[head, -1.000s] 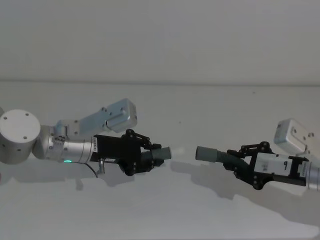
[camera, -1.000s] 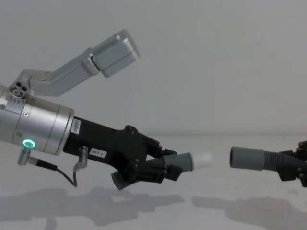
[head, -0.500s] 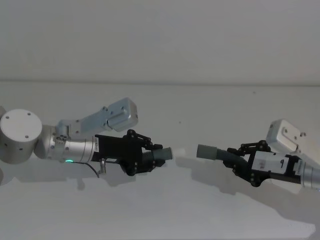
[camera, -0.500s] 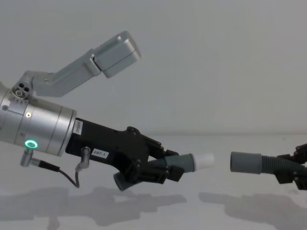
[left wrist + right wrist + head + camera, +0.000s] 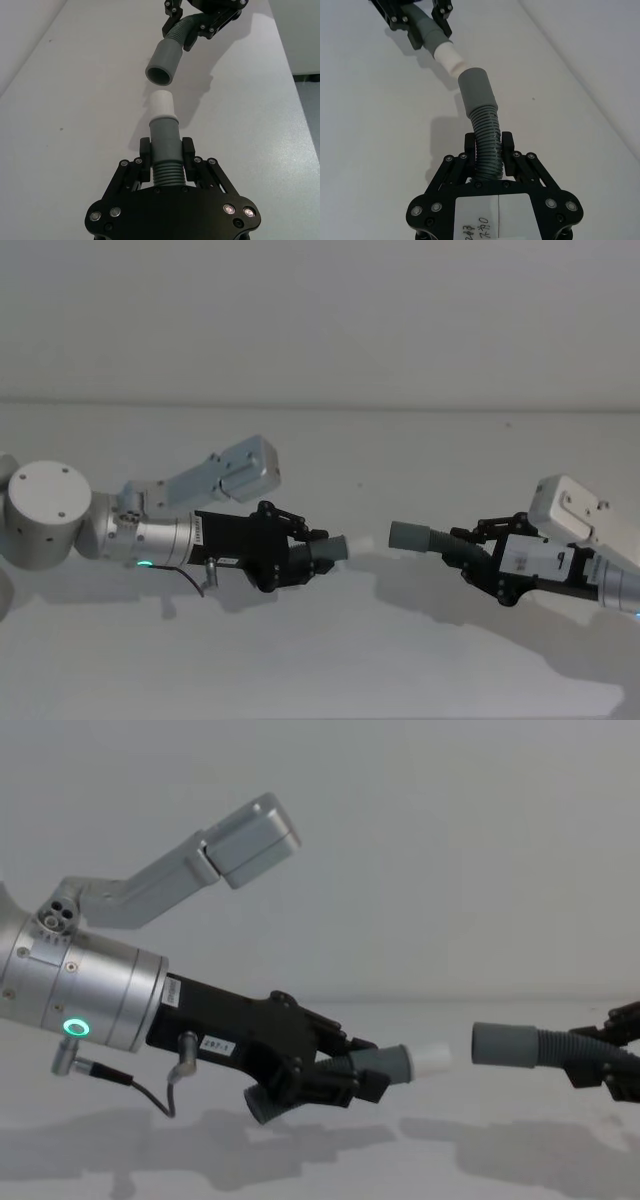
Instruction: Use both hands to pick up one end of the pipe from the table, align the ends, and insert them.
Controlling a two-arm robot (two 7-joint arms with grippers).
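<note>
Fingers (image 5: 187,150) of both grippers clamped on pipe pieces, white tip (image 5: 162,104) just short of collar (image 5: 162,62).

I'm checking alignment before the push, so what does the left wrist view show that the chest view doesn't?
Left wrist view alone: the open mouth of the wider collar, facing the white tip across a small gap, nearly in line.

Chest view alone: the left arm's silver wrist with its green ring light.

Both: the left pincer shut on the ribbed hose piece, and the right pincer holding the other hose piece above the table.
</note>
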